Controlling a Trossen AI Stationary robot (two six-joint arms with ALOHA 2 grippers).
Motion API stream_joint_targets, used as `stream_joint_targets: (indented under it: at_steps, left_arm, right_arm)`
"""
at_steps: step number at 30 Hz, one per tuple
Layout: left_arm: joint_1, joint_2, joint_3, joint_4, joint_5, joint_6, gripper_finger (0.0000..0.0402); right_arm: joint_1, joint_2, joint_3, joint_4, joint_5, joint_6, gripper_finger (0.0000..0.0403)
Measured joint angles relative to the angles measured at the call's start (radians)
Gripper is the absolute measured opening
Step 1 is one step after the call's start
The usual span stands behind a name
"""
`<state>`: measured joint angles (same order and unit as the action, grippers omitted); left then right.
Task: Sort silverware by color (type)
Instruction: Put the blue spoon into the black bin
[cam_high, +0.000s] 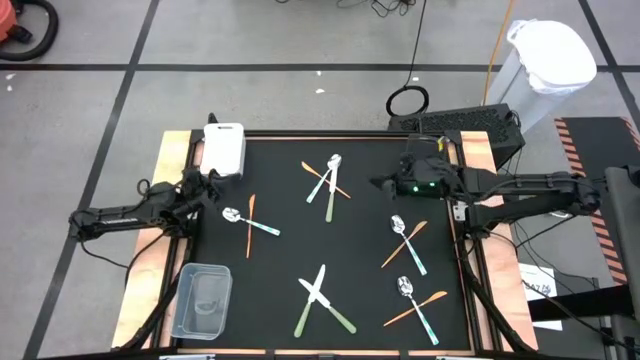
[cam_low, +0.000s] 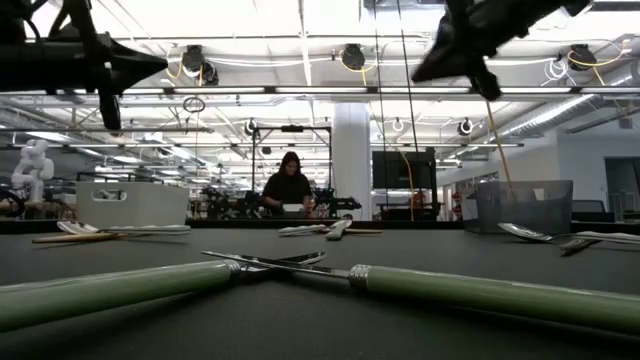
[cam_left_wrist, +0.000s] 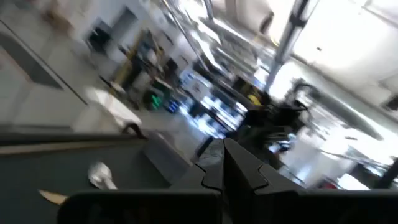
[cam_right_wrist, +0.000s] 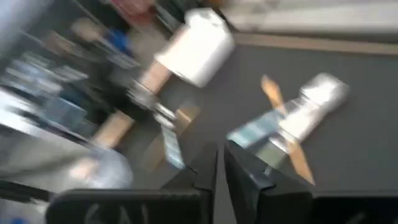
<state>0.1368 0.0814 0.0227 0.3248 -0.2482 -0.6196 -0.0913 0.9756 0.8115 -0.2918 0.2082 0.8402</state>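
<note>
The silverware lies in small crossed heaps on the black mat. A blue-handled spoon (cam_high: 248, 222) crosses an orange utensil (cam_high: 250, 226) at the left. A spoon, an orange piece and a green knife cross at the far middle (cam_high: 328, 180). Two green knives (cam_high: 322, 300) cross near the front edge and fill the low view (cam_low: 300, 270). Two more spoon-and-orange pairs (cam_high: 406, 243) (cam_high: 416, 305) lie at the right. My left gripper (cam_high: 212, 186) (cam_left_wrist: 222, 168) is shut, raised over the mat's far left beside the white bin. My right gripper (cam_high: 386, 183) (cam_right_wrist: 221, 168) is shut, raised right of the far-middle heap.
A white bin (cam_high: 224, 148) stands at the mat's far left corner, a clear bin (cam_high: 202, 300) at its near left corner, a dark bin (cam_high: 470, 125) at its far right corner. Bare mat lies between the heaps. A person (cam_low: 288, 185) sits far behind the table.
</note>
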Motion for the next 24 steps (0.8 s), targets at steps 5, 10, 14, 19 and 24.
stream_joint_targets:
  at_steps: [5,10,14,19,24]
  left_arm:
    - [0.0,0.104,0.032,-0.009,0.038,0.0,0.0008]
    - [0.0,0.224,0.08,-0.006,0.059,-0.003,0.0045]
    - [0.0,0.319,0.104,-0.006,0.061,0.005,0.0088]
    - [0.0,0.415,0.123,-0.004,0.058,0.005,0.0123]
    - [0.0,0.462,0.125,0.049,0.027,0.017,0.0134]
  right_arm:
    - [0.028,0.066,0.037,-0.316,-0.112,0.042,0.0098]
    - [0.071,0.166,0.036,-0.525,-0.243,0.248,0.0152]
    - [0.126,0.243,0.036,-0.615,-0.252,0.299,0.0156]
    - [0.166,0.339,0.036,-0.617,-0.237,0.326,0.0143]
    - [0.185,0.449,0.035,-0.619,-0.229,0.316,0.014]
